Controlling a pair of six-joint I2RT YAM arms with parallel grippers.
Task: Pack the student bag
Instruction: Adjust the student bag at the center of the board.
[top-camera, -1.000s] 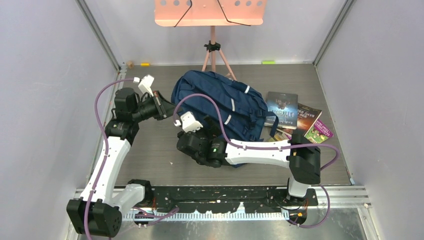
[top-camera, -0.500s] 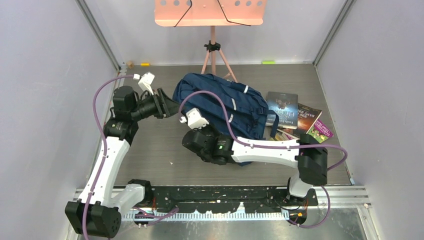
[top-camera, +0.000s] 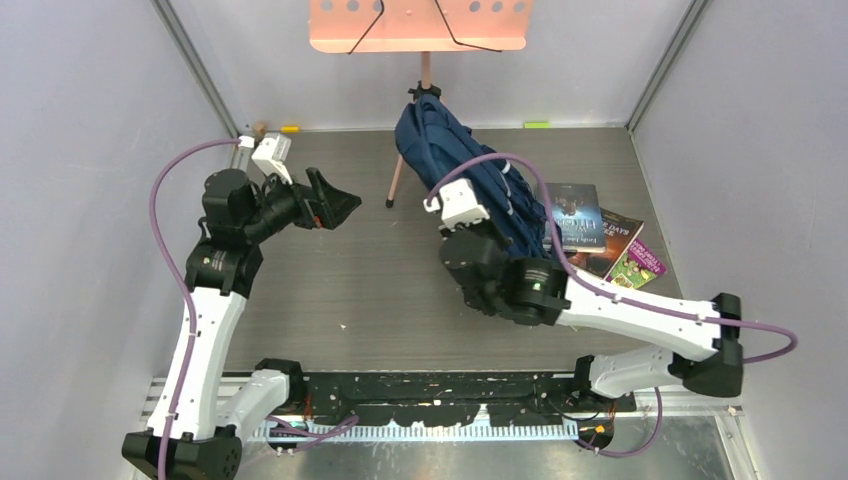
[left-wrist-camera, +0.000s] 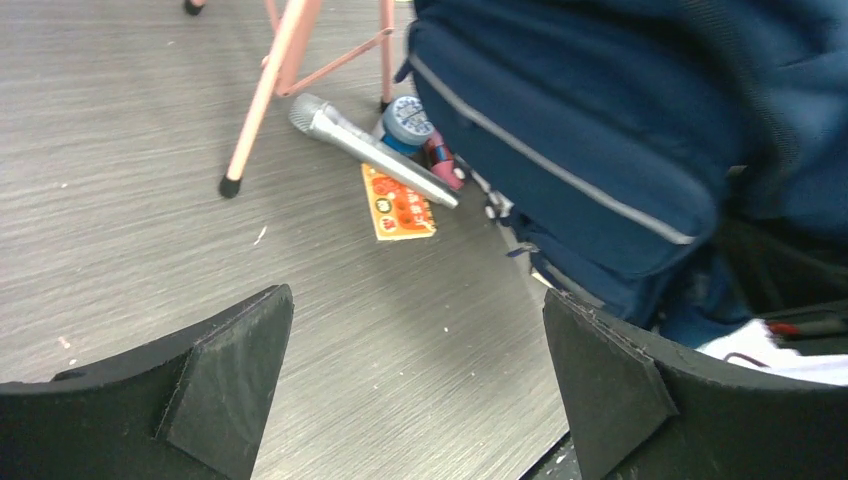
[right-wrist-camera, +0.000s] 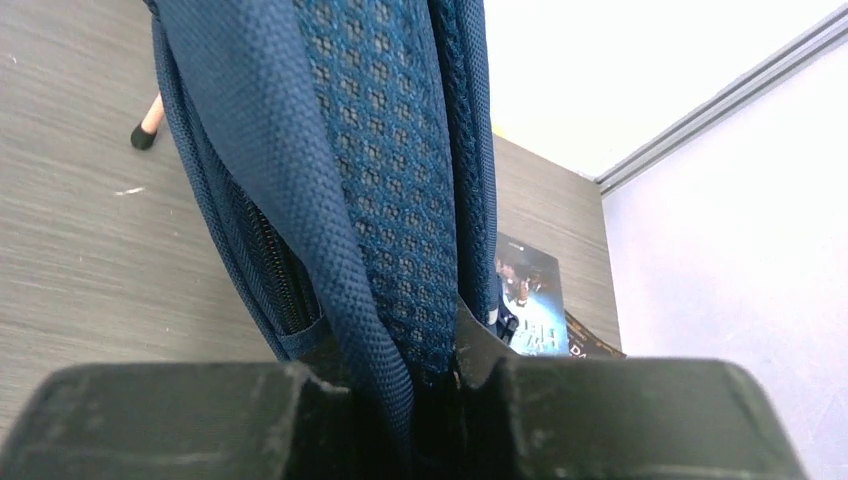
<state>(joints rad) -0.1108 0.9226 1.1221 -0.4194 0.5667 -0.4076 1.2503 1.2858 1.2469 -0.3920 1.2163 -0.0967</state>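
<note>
The student bag (top-camera: 470, 170), navy with thin pale stripes, stands tilted up at the back of the table against the pink stand's legs. My right gripper (right-wrist-camera: 420, 400) is shut on a fold of its padded mesh strap and fabric (right-wrist-camera: 390, 180). Well left of the bag, my left gripper (top-camera: 335, 205) hangs open over bare table, nothing between its fingers. In the left wrist view the bag's side (left-wrist-camera: 620, 130) fills the upper right, apart from the left gripper (left-wrist-camera: 415, 370).
A silver microphone (left-wrist-camera: 370, 150), a tape roll (left-wrist-camera: 408, 120) and an orange card (left-wrist-camera: 398, 205) lie by the bag's base. A pink stand (top-camera: 420, 25) with tripod legs (left-wrist-camera: 265, 95) stands behind. Three books (top-camera: 573, 215) lie to the right.
My left gripper opened, let go of the bag and drew back to the left. The right gripper shut on the bag and hauled it up toward the back right, uncovering small items.
</note>
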